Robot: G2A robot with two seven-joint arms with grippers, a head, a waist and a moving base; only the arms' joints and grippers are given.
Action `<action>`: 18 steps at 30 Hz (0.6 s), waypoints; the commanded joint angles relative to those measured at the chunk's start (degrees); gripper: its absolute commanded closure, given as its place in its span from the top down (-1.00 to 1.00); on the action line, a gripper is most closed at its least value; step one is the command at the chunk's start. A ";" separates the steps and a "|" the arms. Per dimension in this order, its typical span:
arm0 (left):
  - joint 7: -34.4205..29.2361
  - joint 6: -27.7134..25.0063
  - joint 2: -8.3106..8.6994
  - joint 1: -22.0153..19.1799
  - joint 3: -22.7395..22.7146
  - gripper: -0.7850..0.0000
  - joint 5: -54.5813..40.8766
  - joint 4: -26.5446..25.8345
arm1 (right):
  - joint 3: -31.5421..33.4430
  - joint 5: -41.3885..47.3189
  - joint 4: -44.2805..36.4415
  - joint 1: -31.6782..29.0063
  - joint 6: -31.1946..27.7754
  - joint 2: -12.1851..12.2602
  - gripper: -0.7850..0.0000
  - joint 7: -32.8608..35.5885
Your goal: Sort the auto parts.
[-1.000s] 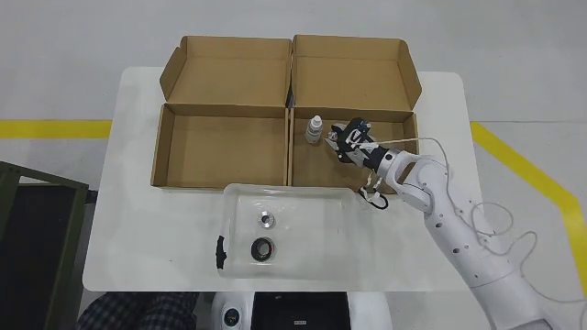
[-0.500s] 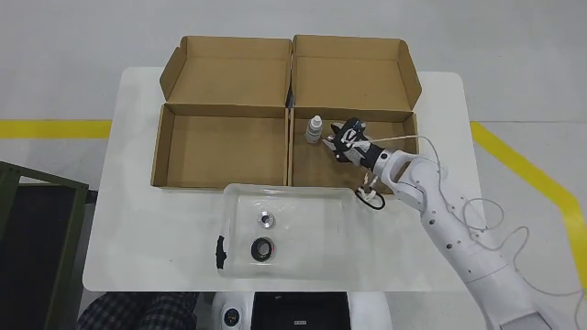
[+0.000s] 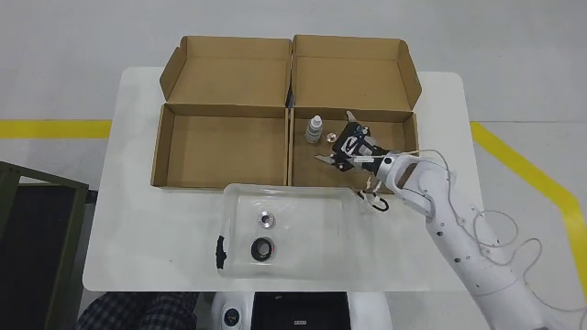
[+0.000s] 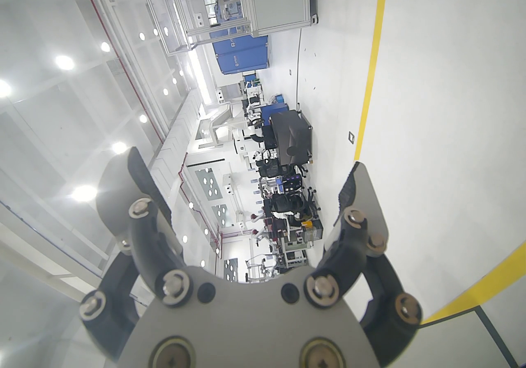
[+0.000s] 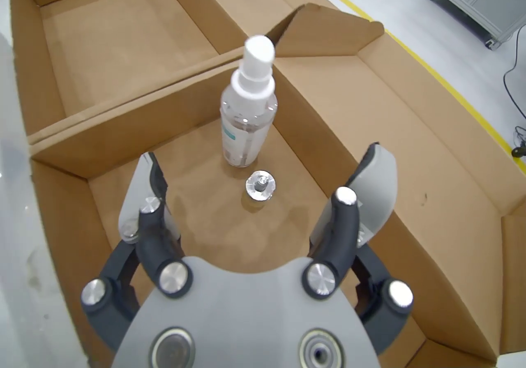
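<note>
Top view is showing a white bench (image 3: 138,238) carrying two open cardboard boxes side by side, with a clear plastic tray (image 3: 339,238) sitting just near of them. The left box (image 3: 220,151) is lying with its lid flap folded back on the far side, and the right box (image 3: 367,170) is lying the same way.

A small clear spray bottle (image 3: 315,129) with a white pump top is standing upright in the far left part of the right box, close to the wall shared with the left box. In the right wrist view the bottle (image 5: 248,115) is carrying a label with teal print, too small to read. A small round metal part (image 5: 259,185) is standing on the box floor just beside the bottle's base, apart from it.

The right pincer (image 3: 335,139) is hovering inside the right box, just right of the bottle. Its own view is showing the right pincer (image 5: 259,152) with jaws spread wide apart, with the metal part lying between them and neither finger touching it.

Inside the tray a round metal piece (image 3: 264,219) and a black ring (image 3: 264,249) are lying near its left end, and a black strip (image 3: 219,253) is resting at the tray's left rim.

The left pincer (image 4: 244,162) is pointing out into the hall, jaws standing apart.
</note>
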 commanded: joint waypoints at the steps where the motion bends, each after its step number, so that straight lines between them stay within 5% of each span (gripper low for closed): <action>1: 0.00 0.00 0.00 0.00 0.00 1.00 0.00 0.00 | 0.39 0.15 -2.00 -1.16 -1.29 0.21 1.00 0.26; 18: 0.00 0.00 0.00 0.00 0.00 1.00 0.00 0.00 | -0.21 -4.43 -19.78 -12.59 -7.17 1.68 1.00 2.99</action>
